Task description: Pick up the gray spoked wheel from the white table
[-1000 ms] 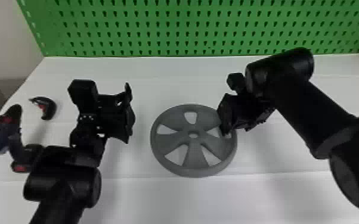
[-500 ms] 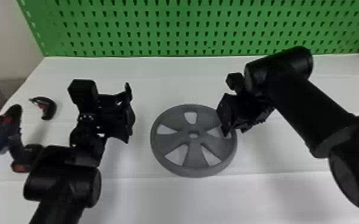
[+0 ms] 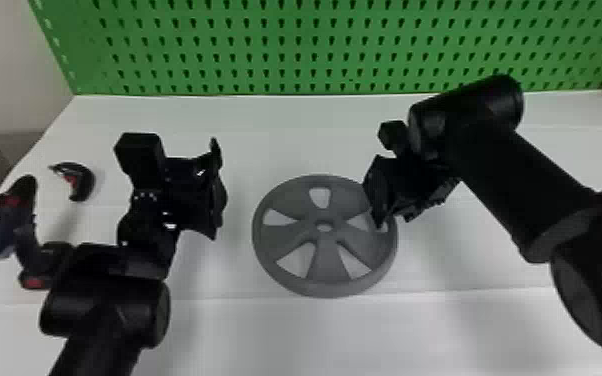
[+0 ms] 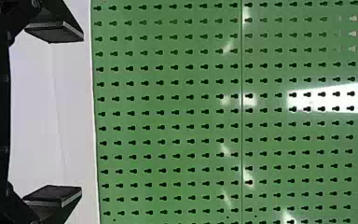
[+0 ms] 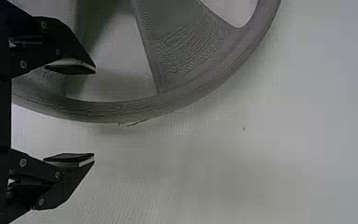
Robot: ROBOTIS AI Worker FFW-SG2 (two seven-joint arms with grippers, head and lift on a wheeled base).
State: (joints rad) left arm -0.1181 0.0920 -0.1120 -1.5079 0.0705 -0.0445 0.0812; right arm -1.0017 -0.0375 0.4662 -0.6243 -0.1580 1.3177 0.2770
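The gray spoked wheel (image 3: 323, 285) lies flat on the white table (image 3: 315, 335), near its middle. My right gripper (image 3: 390, 215) is over the wheel's right rim in the head view. In the right wrist view my right gripper (image 5: 94, 115) stands open, and the wheel's rim (image 5: 177, 103) runs between its two fingers, one over a spoke opening, the other outside the rim. My left gripper (image 3: 219, 190) is parked left of the wheel. Its fingers are wide apart with nothing between them in the left wrist view, where the left gripper (image 4: 81, 114) faces the pegboard.
A green pegboard (image 3: 315, 50) rises along the table's back edge. At the far left lie a power drill (image 3: 25, 235) and a small black-and-red tool (image 3: 81, 182), both beyond my left arm. Bare table lies in front of the wheel.
The right gripper has shifted and tilted very slightly at the wheel's right rim. The left arm and the wheel have stayed put.
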